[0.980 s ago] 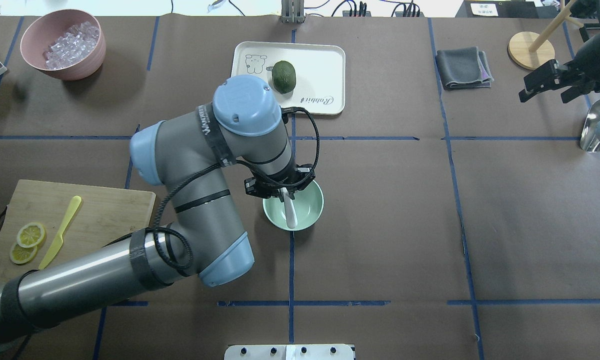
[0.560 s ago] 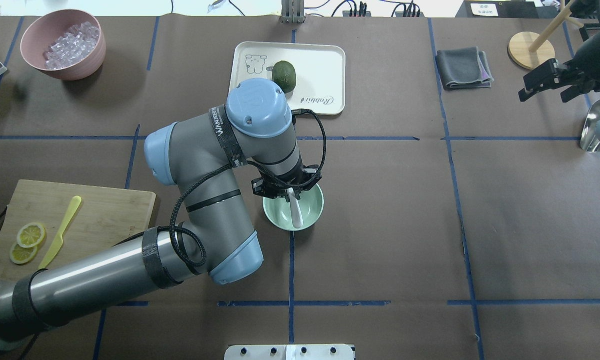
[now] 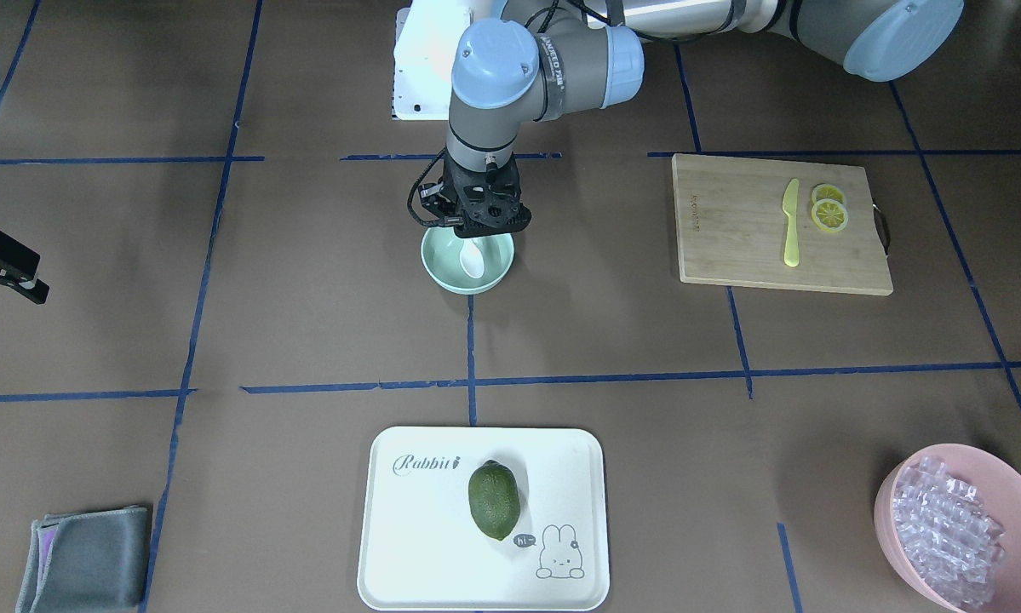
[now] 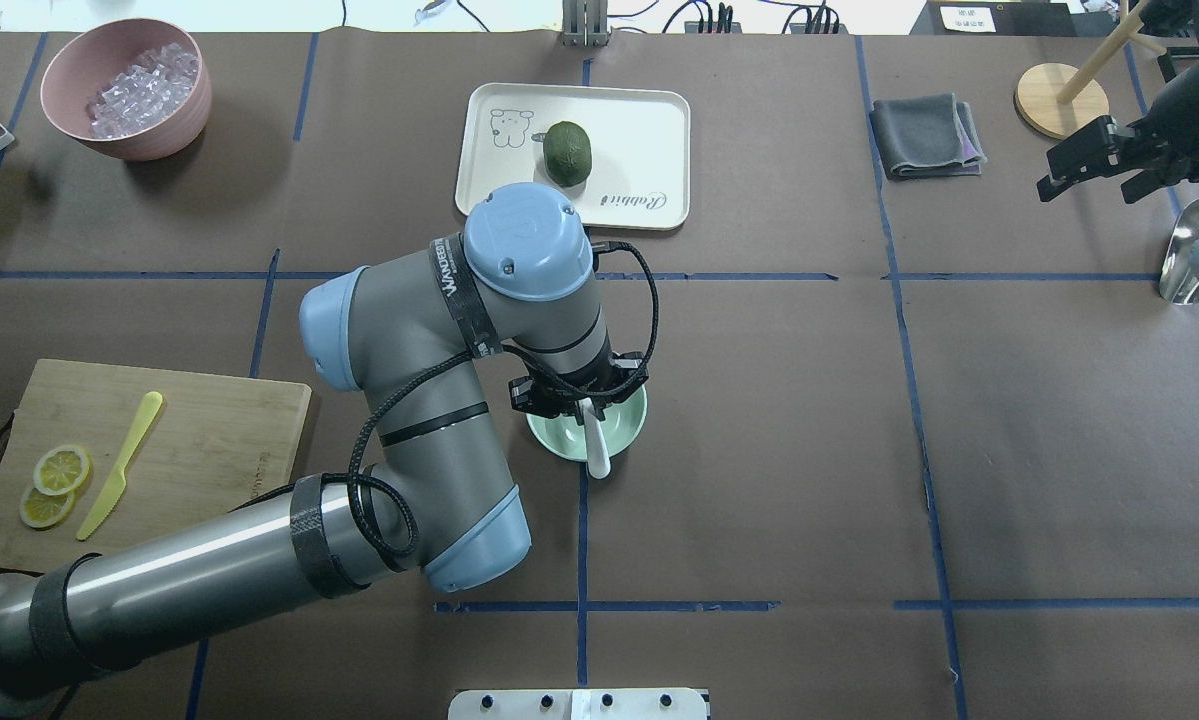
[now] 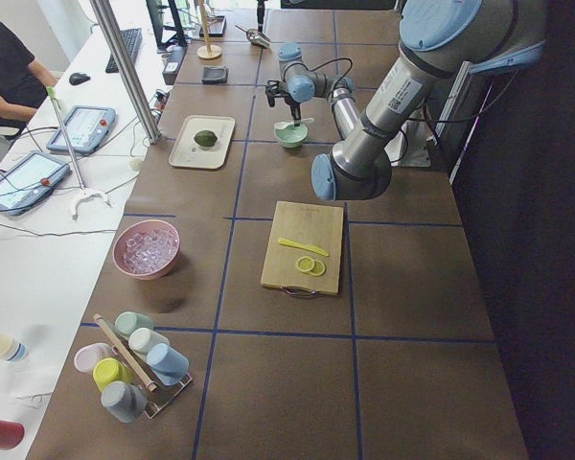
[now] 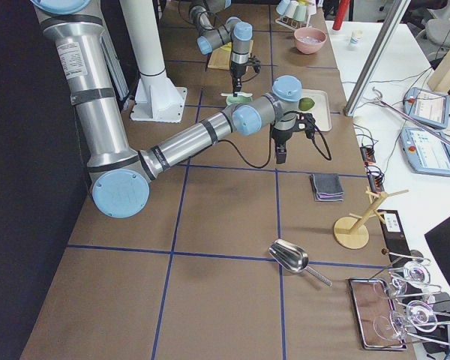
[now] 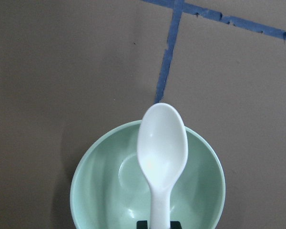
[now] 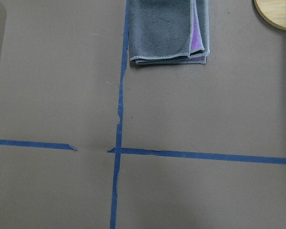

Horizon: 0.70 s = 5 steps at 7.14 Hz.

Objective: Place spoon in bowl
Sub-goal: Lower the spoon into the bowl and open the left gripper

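Note:
My left gripper [image 4: 581, 402] is shut on the handle of the white spoon [image 4: 597, 452] and holds it level a little above the mint-green bowl [image 4: 627, 425]. In the left wrist view the spoon's scoop [image 7: 162, 145] hangs over the bowl [image 7: 100, 191] and reaches past its far rim. The front-facing view shows the gripper [image 3: 476, 225] over the bowl's [image 3: 442, 271] robot-side edge, with the scoop [image 3: 473, 260] inside the rim's outline. My right gripper [image 4: 1094, 170] is open and empty at the table's far right.
A white tray [image 4: 639, 130] with a green fruit [image 4: 568, 152] lies behind the bowl. A cutting board [image 4: 209, 420] with a yellow-green knife [image 4: 119, 465] and lemon slices is at the left. A pink bowl [image 4: 154, 140] of clear cubes, a grey cloth [image 4: 924, 135] and a metal scoop [image 4: 1189, 250] stand around.
My left arm has shifted right and toward the robot with the spoon still held. The handle end now overhangs the bowl's near rim in the overhead view. The right arm has not moved.

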### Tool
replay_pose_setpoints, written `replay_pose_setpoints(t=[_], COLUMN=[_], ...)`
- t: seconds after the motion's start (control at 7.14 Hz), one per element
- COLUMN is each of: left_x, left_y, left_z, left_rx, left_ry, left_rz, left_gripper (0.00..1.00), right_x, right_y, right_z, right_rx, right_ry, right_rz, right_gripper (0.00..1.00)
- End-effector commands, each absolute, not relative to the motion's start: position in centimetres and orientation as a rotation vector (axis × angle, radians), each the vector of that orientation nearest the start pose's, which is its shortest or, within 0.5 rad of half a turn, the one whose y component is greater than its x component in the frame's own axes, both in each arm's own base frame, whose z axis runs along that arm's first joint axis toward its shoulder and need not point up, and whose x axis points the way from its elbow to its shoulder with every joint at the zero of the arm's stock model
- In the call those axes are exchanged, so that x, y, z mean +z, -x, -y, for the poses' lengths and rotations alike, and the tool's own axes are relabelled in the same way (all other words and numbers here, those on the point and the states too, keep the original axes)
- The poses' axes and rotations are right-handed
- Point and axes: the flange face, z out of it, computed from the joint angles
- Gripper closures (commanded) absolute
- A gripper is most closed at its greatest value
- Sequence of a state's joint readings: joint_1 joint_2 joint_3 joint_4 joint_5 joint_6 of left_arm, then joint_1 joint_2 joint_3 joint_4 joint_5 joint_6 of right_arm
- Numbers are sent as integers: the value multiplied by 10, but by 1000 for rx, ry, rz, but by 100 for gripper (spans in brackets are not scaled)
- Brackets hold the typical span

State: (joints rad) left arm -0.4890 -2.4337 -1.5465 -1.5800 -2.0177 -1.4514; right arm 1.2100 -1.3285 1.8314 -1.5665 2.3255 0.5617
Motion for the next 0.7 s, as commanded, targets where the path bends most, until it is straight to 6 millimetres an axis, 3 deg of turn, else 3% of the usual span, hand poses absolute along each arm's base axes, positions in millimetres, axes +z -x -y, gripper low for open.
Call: replay_pose_setpoints(t=[0.0,0.28,0.56], left_x=[132,133,132], left_y=[-595,-593,-582], left_z=[413,414,414], left_rx=[-147,-164,-168], left_ry=[157,163,157], left_rz=[-919,-911,-925], left_gripper=[62,0,0], right_x=[402,402,402], right_y=[137,137,137], right_z=[556,556,555], right_rx=[0,0,-1], right_ry=[-104,-104,-103], right_rz=[873,874,874], right_gripper=[0,0,0])
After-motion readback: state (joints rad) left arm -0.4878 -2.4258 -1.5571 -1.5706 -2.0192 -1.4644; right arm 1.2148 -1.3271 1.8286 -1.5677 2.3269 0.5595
